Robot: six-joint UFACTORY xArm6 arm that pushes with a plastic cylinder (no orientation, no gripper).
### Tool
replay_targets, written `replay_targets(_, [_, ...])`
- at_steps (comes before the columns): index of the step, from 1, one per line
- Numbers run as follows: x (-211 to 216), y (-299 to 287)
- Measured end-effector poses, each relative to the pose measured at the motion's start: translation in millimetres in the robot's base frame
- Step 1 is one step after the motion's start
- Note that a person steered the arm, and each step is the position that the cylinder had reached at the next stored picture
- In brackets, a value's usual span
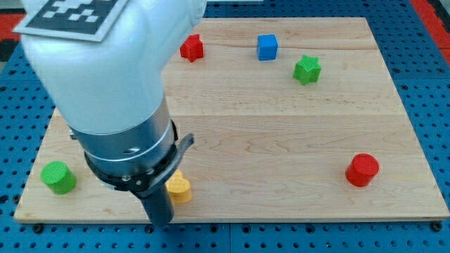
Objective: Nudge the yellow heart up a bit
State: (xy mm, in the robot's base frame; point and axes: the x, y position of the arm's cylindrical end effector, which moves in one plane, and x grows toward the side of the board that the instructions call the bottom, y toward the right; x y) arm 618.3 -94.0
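Camera view: my tip [160,222], a bare rod with no fingers to read, sits at lower left of frame just below-left of yellow heart [178,188] near table [281,140] bottom edge; approach looks done, next a short upward push.

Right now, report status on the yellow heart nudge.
My tip low, just left of the yellow heart. Heart near the board's bottom edge. Path upward clear; green cylinder far left.

Wooden board [281,140] rests on blue perforated surface [429,84].
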Motion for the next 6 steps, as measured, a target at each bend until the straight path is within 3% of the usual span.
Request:
replay_targets(1, [-2, -8])
replay_targets(2, [-3, 39])
replay_targets(3, [-31, 57])
replay_targets(4, [-2, 71])
replay_targets(6, [-22, 58])
